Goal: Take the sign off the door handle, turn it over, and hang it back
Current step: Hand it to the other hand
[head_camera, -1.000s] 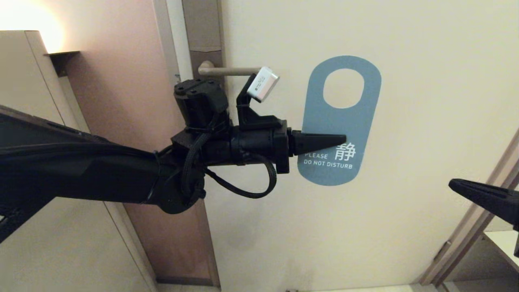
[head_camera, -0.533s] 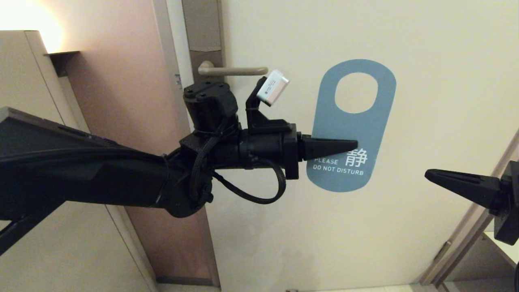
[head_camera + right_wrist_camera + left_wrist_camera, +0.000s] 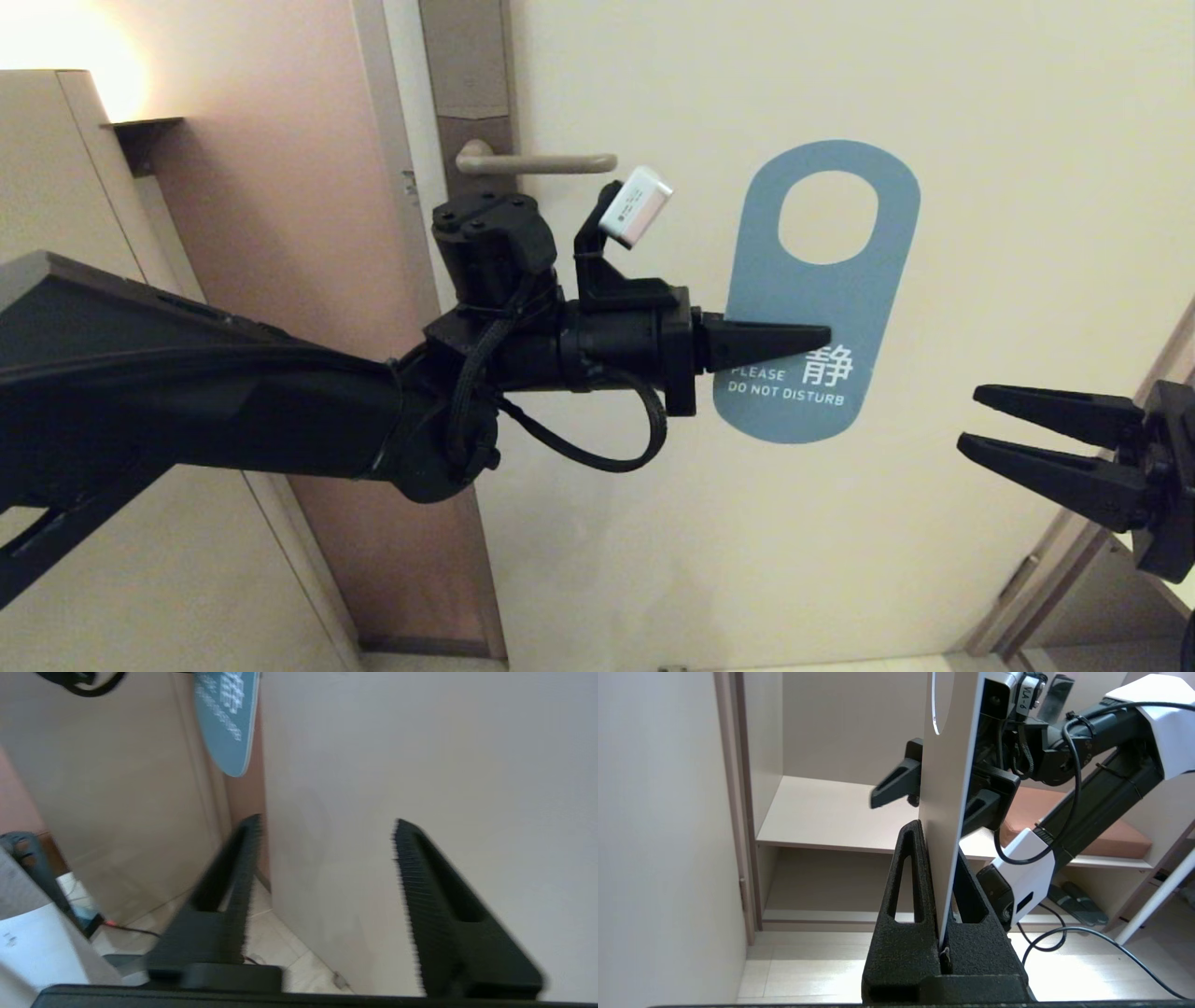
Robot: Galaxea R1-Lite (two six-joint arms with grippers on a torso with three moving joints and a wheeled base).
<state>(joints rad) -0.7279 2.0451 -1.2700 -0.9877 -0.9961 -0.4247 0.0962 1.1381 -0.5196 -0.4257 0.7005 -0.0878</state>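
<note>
Left gripper (image 3: 826, 338) clamps thin stiff blue rounded-end card sign (image 3: 822, 308) — light, slippery; right gripper (image 3: 971, 418) beside, jaws apart, empty — should take free edge.

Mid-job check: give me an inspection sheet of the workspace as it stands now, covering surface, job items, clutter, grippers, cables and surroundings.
Surface: cream door, upright, bare apart from the handle plate.
Job's things: sign off the door handle, held right of it, blue DO NOT DISTURB side toward the head camera; not yet turned over.
Clutter: nothing seen.
Grippers: left gripper shut on the sign's left edge; right gripper open, to the lower right of the sign, apart from it.
Cables: black cable loop hangs under the left wrist; another cable lies on the floor.
Surroundings: open shelf unit beside the door; pinkish wall to the left.
</note>
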